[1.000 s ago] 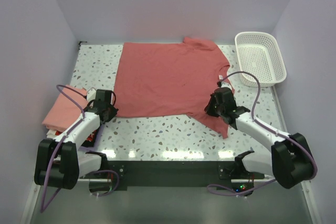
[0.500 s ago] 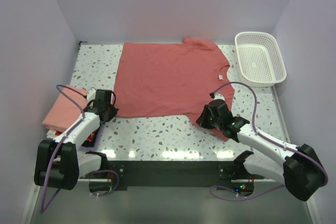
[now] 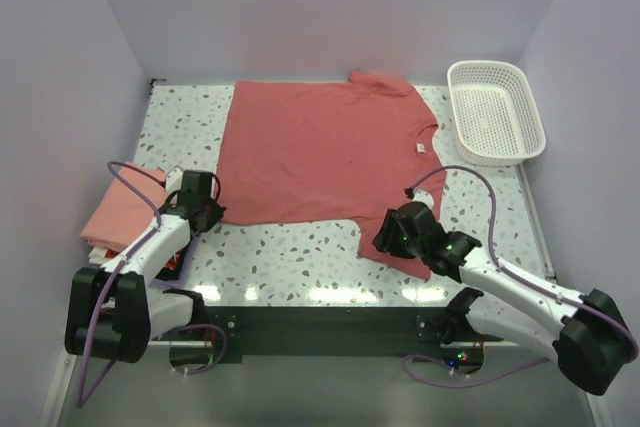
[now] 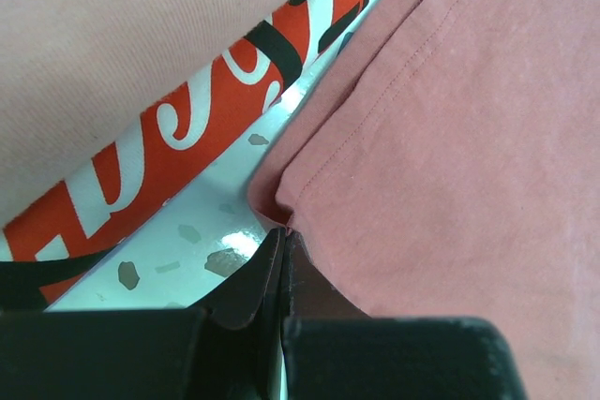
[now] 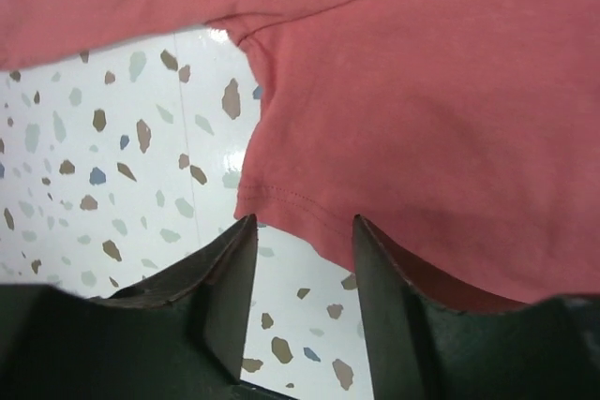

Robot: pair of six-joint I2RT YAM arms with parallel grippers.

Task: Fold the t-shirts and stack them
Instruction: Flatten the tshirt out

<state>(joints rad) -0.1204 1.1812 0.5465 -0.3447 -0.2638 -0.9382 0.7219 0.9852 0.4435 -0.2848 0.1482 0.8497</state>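
A brick-red t-shirt (image 3: 320, 152) lies spread flat on the speckled table, its white neck label (image 3: 421, 147) at the right. My left gripper (image 3: 214, 213) is shut on the shirt's near-left hem corner (image 4: 281, 217). My right gripper (image 3: 378, 239) is open and empty, its fingertips at the edge of the near-right sleeve hem (image 5: 291, 199). A stack of folded shirts (image 3: 118, 209) with a salmon-pink one on top sits at the left edge; a red printed one (image 4: 178, 161) shows beneath it.
A white lattice basket (image 3: 495, 112) stands at the back right. Bare speckled tabletop (image 3: 290, 247) runs along the near edge between the arms. Grey walls close in the table on three sides.
My right gripper has pulled back toward the near edge and left, from over the sleeve to its near hem. The left arm has not moved; the shirt's near-right sleeve has been drawn out toward the near edge and left.
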